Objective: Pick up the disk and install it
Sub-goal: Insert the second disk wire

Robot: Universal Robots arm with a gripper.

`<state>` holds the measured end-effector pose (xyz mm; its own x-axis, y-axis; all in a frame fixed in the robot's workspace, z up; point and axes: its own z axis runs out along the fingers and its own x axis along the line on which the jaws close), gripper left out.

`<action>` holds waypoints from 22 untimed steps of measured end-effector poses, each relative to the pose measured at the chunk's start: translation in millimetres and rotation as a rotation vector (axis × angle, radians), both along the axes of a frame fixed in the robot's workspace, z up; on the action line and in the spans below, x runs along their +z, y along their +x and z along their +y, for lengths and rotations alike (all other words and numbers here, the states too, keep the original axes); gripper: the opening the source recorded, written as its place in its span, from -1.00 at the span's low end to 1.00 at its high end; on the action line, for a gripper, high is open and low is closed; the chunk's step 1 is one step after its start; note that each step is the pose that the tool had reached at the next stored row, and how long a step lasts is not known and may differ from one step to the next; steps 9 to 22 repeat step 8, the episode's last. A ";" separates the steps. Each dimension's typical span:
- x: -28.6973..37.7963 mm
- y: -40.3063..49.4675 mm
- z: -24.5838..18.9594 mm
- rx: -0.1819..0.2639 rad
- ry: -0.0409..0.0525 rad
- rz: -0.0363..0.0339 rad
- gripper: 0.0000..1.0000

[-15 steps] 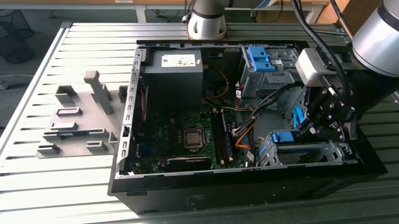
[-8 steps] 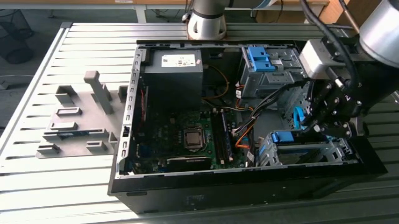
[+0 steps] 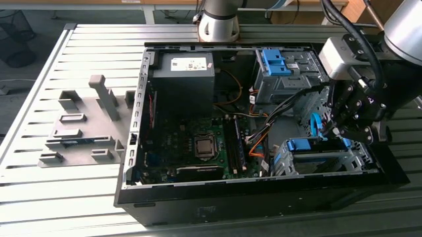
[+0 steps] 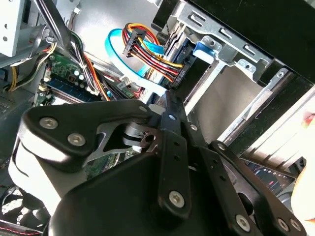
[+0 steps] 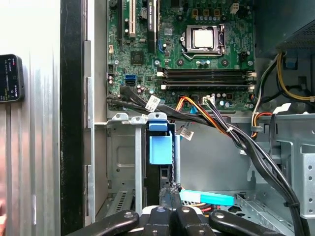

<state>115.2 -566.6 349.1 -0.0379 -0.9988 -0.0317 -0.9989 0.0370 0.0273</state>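
The disk sits on edge in the lower drive cage [image 3: 329,163] of the open computer case. Its blue plastic frame [image 3: 307,144] [image 5: 160,145] [image 4: 204,49] shows at the cage mouth. My gripper [image 3: 337,132] hangs just above that cage, on the exterior view's right. In the first wrist view the two thin fingers are pressed together, and my gripper [image 5: 172,196] meets the narrow top edge of the disk's slot. In the second wrist view the black linkage closes to a point at my gripper [image 4: 165,101]. I see nothing between the fingers.
A dark power supply [image 3: 181,74] with a white sticker, the motherboard [image 3: 197,143] and a cable bundle [image 5: 221,128] fill the case. An upper cage holds a blue clip [image 3: 274,61]. A flat blue cable [image 5: 206,198] lies beside the fingers. A grey fixture [image 3: 86,128] stands on the slatted table.
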 end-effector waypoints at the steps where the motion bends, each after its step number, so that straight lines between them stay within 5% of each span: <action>1: 0.1 0.0 0.0 0.000 0.0000 0.0000 -0.79; 22: 0.8 0.0 0.0 0.000 -0.0001 0.0000 -0.79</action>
